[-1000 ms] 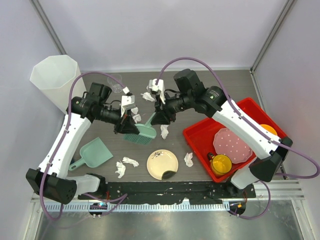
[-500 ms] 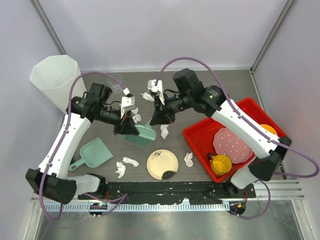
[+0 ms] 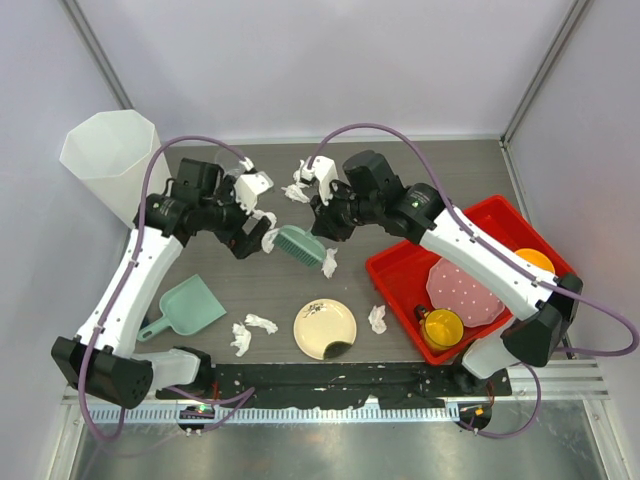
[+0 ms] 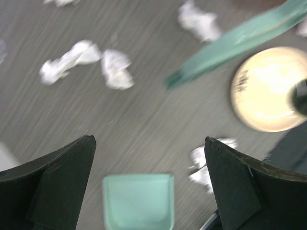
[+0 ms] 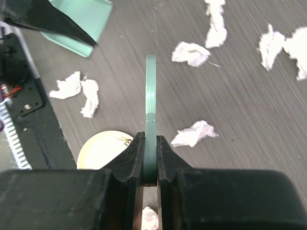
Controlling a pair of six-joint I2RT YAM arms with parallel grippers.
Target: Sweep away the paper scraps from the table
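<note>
Several white paper scraps lie on the dark wood-grain table [image 3: 430, 165]: one [image 3: 329, 263] by the brush, one [image 3: 377, 318] beside the tray, a pair [image 3: 262, 323] near the front, and one [image 3: 295, 192] at the back. The right gripper [image 5: 150, 160] is shut on the handle of a green brush [image 5: 151, 86], whose head [image 3: 300, 245] hangs over the table's middle. My left gripper [image 4: 148, 140] is open and empty just left of the brush head, over bare table behind the green dustpan [image 4: 139, 201]. More paper scraps [image 4: 117, 69] show in the left wrist view.
The green dustpan [image 3: 185, 308] lies front left. A cream plate [image 3: 325, 328] sits at front centre. At the right, a red tray [image 3: 395, 272] holds a pink plate, a yellow cup and an orange item. A tall white bin [image 3: 110, 150] stands at the back left.
The left gripper has let go of the brush, opened and drawn back to the left. The right gripper keeps the brush, whose head has swung up and to the right.
</note>
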